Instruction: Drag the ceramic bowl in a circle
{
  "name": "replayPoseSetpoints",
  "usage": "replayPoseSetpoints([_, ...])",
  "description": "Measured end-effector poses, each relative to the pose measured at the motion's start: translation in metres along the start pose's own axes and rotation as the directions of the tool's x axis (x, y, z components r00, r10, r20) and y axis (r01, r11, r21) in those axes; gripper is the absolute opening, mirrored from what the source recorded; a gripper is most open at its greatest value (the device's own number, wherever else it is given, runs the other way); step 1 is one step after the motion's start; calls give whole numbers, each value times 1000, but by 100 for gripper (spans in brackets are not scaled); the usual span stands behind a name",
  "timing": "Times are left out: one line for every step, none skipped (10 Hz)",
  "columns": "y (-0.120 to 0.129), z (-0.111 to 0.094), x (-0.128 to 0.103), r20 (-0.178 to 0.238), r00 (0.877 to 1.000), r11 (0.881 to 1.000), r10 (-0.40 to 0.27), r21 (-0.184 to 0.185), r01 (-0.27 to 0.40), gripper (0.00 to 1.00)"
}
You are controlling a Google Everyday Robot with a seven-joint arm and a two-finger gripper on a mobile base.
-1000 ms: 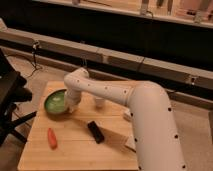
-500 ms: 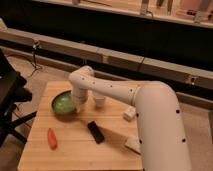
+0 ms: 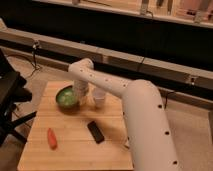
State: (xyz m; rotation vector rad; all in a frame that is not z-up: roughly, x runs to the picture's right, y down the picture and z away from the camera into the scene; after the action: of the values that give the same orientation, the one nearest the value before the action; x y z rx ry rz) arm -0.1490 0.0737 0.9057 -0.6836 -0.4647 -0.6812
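The ceramic bowl (image 3: 65, 98) is a glossy green shallow bowl on the wooden table (image 3: 70, 150), at its far left-middle. My gripper (image 3: 80, 95) hangs from the white arm (image 3: 135, 110) and reaches down onto the bowl's right rim, touching it. A small white cup (image 3: 99, 97) stands just right of the gripper.
An orange carrot (image 3: 51, 138) lies at the table's front left. A black flat device (image 3: 95, 131) lies in the middle. A dark chair (image 3: 10, 95) stands left of the table. A low wall with a ledge runs behind.
The bowl and the gripper have moved to the right and toward the far edge of the table, closer to the white cup.
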Motion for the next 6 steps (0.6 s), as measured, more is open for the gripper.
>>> replayPoseSetpoints([-11,4,-2,7,1000,1000,-26,5,26,0])
replayPoseSetpoints([-23,10,-12,27,998,998,-63,20,63,0])
replayPoseSetpoints([-32,15,-22,50,994,995,-96,39,94,0])
replayPoseSetpoints([-39,20,-34,75,989,991,-126,53,123,0])
replayPoseSetpoints([-43,26,-49,99,983,987,-155,62,149,0])
replayPoseSetpoints([-42,31,-63,118,978,984,-173,67,166,0])
